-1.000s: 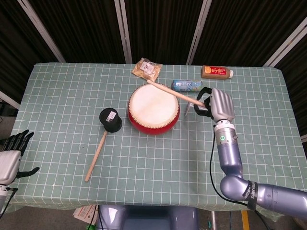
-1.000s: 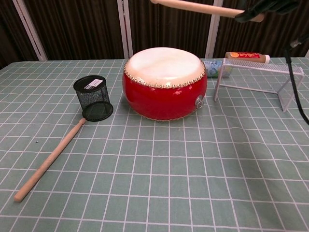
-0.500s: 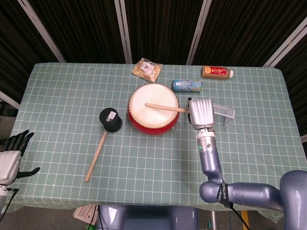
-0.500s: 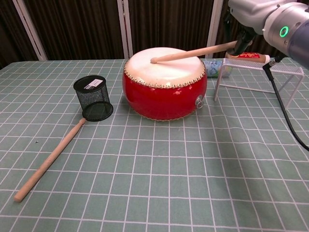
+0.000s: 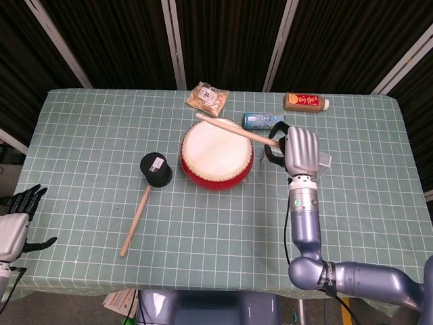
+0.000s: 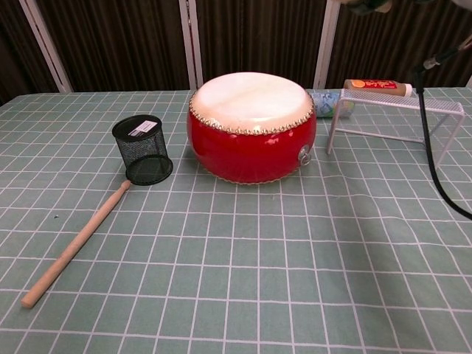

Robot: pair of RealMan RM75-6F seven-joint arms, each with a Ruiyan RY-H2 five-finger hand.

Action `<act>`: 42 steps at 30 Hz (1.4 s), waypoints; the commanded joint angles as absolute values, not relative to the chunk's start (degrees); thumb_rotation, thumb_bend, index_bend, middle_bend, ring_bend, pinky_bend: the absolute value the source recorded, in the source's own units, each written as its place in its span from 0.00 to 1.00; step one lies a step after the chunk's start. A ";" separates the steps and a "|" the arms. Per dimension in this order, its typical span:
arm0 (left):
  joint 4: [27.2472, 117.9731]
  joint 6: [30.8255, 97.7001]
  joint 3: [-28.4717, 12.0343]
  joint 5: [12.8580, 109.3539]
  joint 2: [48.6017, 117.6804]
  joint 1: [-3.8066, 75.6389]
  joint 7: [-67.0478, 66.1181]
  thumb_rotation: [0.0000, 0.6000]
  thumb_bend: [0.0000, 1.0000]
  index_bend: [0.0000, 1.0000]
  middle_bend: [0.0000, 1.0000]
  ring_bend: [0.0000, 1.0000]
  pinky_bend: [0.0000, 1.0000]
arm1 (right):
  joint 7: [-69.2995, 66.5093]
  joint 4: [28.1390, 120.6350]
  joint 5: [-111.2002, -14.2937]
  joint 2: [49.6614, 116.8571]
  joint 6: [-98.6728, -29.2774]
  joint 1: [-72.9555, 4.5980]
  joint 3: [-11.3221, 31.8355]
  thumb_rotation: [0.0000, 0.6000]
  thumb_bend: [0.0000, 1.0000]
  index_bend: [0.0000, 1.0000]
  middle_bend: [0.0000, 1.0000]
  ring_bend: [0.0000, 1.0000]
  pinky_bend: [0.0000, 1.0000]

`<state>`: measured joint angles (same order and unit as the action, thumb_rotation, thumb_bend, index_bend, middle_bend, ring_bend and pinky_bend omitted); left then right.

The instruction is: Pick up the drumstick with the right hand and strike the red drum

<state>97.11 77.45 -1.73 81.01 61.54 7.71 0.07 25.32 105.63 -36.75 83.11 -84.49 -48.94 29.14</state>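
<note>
The red drum (image 5: 216, 155) with its pale skin stands mid-table, and also shows in the chest view (image 6: 251, 127). My right hand (image 5: 301, 150) hovers just right of it and grips the drumstick (image 5: 237, 129) by its end. The stick slants up-left over the drum's far rim, its tip raised off the skin. In the chest view only a sliver of that hand (image 6: 366, 6) shows at the top edge, and the stick is out of frame. My left hand (image 5: 17, 215) hangs open off the table's left front corner, holding nothing.
A second wooden stick (image 5: 136, 219) lies front left, by a black mesh cup (image 5: 155, 169). A white wire rack (image 6: 391, 118) stands right of the drum. At the back are a snack packet (image 5: 207, 98), a can (image 5: 264, 120) and a brown bottle (image 5: 306, 101).
Half a second ago the stick's tip lay on the drum skin with the right hand low. Now the hand has lifted and the stick is raised off the drum again.
</note>
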 commanded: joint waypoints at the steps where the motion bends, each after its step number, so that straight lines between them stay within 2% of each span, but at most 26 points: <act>1: 97.06 77.49 -1.72 81.06 61.55 7.70 0.10 1.00 0.00 0.00 0.00 0.00 0.01 | 15.09 109.64 -38.48 80.93 -82.55 -44.35 34.04 1.00 0.65 0.90 1.00 1.00 0.99; 10: 96.82 77.46 -1.63 81.25 61.54 7.73 0.41 1.00 0.00 0.00 0.00 0.00 0.01 | 16.48 106.49 -38.82 81.43 -80.82 -43.98 31.26 1.00 0.65 0.90 1.00 1.00 0.99; 14: 96.85 77.36 -1.60 81.19 61.47 7.76 0.46 1.00 0.00 0.00 0.00 0.00 0.01 | 21.69 100.82 -40.59 83.10 -80.42 -45.34 27.14 1.00 0.65 0.90 1.00 1.00 0.99; 19: 97.22 76.99 -1.65 80.79 61.41 7.89 0.26 1.00 0.00 0.00 0.00 0.00 0.01 | 40.30 85.11 -51.36 87.03 -81.01 -48.81 13.35 1.00 0.65 0.90 1.00 1.00 0.99; 23: 97.35 76.86 -1.69 80.57 61.32 7.90 0.52 1.00 0.00 0.00 0.00 0.00 0.01 | 51.97 77.97 -58.82 89.04 -81.22 -50.26 6.06 1.00 0.65 0.90 1.00 1.00 0.99; 29: 97.28 77.12 -1.52 80.89 61.20 7.77 0.45 1.00 0.00 0.00 0.00 0.00 0.01 | 51.99 81.08 -58.90 89.19 -82.52 -49.24 8.48 1.00 0.65 0.90 1.00 1.00 0.99; 36: 97.33 77.40 -1.53 80.93 61.34 7.69 0.17 1.00 0.00 0.00 0.00 0.00 0.01 | 39.65 95.80 -54.08 86.14 -85.38 -45.29 18.71 1.00 0.65 0.90 1.00 1.00 0.99; 39: 97.33 77.36 -1.51 80.86 61.33 7.65 0.36 1.00 0.00 0.00 0.00 0.00 0.01 | 37.02 100.45 -54.14 84.05 -85.92 -43.41 19.48 1.00 0.65 0.90 1.00 1.00 0.99; 42: 97.34 77.31 -1.53 80.72 61.25 7.61 0.73 1.00 0.00 0.00 0.00 0.00 0.01 | 34.63 104.97 -55.42 81.22 -86.24 -40.52 17.83 1.00 0.65 0.90 1.00 1.00 0.99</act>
